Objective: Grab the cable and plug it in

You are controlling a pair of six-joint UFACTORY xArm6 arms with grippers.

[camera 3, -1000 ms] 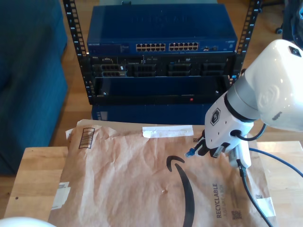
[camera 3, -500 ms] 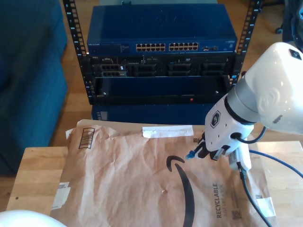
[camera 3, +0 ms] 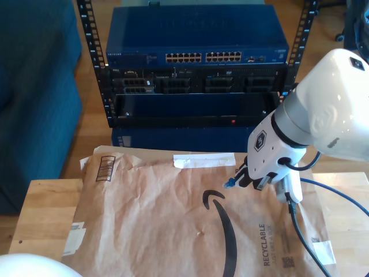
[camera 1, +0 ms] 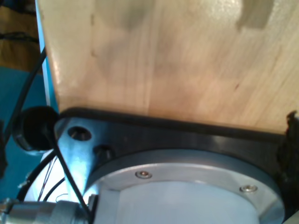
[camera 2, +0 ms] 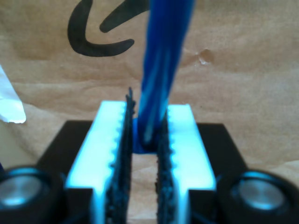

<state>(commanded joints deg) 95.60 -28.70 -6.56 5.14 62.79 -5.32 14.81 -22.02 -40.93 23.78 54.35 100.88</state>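
The cable [camera 2: 163, 60] is thin and bright blue and runs up from between the toothed white fingers [camera 2: 110, 140] of my second gripper [camera 2: 145, 121], which is shut on it. In the exterior view, my second gripper [camera 3: 245, 178] hangs just above the brown paper envelope [camera 3: 161, 219], at that view's right. The cable's plug end [camera 3: 229, 183] sticks out toward the view's left. The rest of the blue cable [camera 3: 340, 199] trails off to the exterior view's right. The first wrist view looks along a dark flange [camera 1: 187, 154] at bare wooden tabletop [camera 1: 163, 56].
A blue network switch [camera 3: 199, 57] with two rows of ports sits at the top of a black rack [camera 3: 190, 86] behind the table. The wooden table [camera 3: 40, 208] carries the envelope. A white rounded arm part [camera 3: 29, 265] shows at the exterior view's lower left corner.
My second gripper has risen slightly with the cable's plug end, shifting a little toward the rack. The white arm part at the exterior view's lower left has moved further into view.
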